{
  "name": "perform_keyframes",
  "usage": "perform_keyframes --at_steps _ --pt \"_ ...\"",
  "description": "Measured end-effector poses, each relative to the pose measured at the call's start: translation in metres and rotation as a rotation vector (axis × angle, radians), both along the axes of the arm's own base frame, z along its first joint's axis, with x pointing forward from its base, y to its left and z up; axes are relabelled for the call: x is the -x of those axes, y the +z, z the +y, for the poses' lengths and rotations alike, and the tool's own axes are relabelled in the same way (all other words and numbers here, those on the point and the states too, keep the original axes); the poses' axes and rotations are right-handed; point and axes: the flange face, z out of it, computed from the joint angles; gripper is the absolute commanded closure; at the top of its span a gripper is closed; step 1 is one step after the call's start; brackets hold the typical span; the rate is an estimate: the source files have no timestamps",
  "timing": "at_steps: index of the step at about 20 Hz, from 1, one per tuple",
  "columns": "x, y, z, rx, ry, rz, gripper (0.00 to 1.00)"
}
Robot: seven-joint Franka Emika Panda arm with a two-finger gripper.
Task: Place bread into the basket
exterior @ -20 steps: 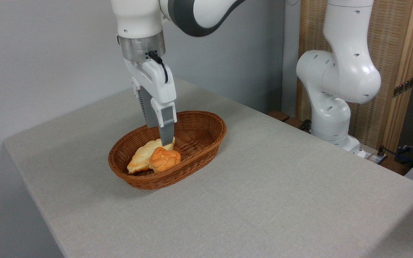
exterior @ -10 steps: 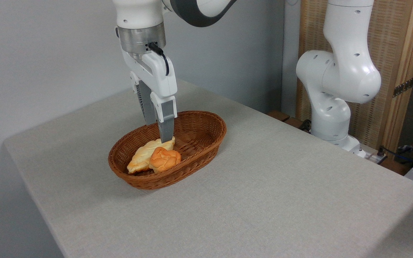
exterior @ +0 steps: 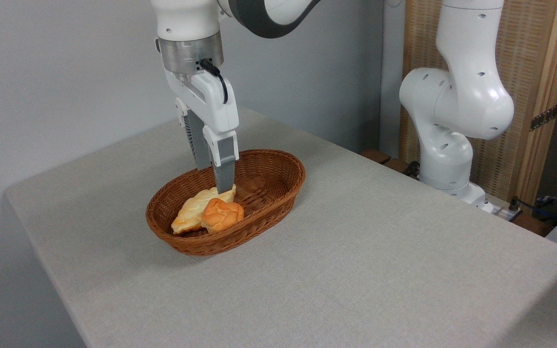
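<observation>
Bun (exterior: 222, 214) lies in basket (exterior: 278, 157), left of centre; gripper (exterior: 218, 183) above, empty, fingers parted; only withdrawal seems left.

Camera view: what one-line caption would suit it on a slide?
Robot gripper hangs empty above a wicker basket holding an orange bun beside a paler pastry.

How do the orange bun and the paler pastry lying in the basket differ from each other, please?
The bun is deep orange-golden, while the pastry is pale yellow-cream. The bun is small, round and lobed; the pastry is longer, flatter and leaf-shaped. The bun sits nearer the camera, overlapping the pastry's front edge. Both lie inside the wicker basket, toward its near-left end, free of the gripper.
</observation>
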Motion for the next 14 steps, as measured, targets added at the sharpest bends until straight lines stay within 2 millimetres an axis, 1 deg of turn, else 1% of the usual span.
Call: perform_keyframes --at_steps 8,11,14 --pt "0.001 0.001 -0.004 0.0 -0.007 -0.003 0.0" --pt "-0.001 0.009 -0.004 0.003 -0.005 -0.018 0.0" --pt "-0.002 0.013 -0.002 0.005 -0.002 -0.025 0.0"
